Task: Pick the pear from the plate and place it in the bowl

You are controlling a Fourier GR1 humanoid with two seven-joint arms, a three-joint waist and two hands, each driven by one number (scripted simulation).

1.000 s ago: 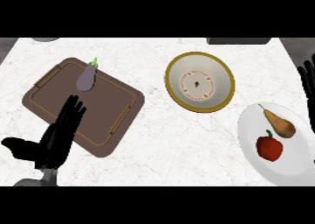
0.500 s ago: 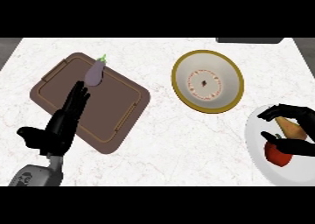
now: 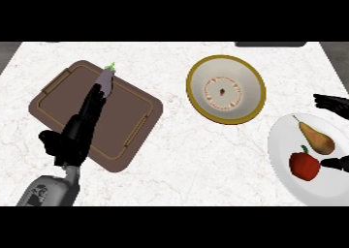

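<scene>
A brown pear (image 3: 316, 138) lies on the white plate (image 3: 283, 145) at the right, beside a red pepper (image 3: 304, 164). My right hand (image 3: 338, 104) comes in from the right edge. Its fingers show just beyond the pear's far side and its thumb (image 3: 342, 163) near the pepper, so the pear sits in the gap untouched. The hand looks open. The bowl (image 3: 258, 92), cream with a yellow rim, stands left of and behind the plate. My left hand (image 3: 75, 132) rests open, fingers straight, over the brown tray.
A brown tray (image 3: 131, 121) lies at the left with a purple eggplant (image 3: 105, 79) at its far edge, just past the left hand's fingertips. White marble counter (image 3: 206, 160) lies between tray, bowl and plate.
The right hand came from the right edge over the plate, then drew back rightward with fingers and thumb spread either side of the pear. The left hand has stayed over the tray.
</scene>
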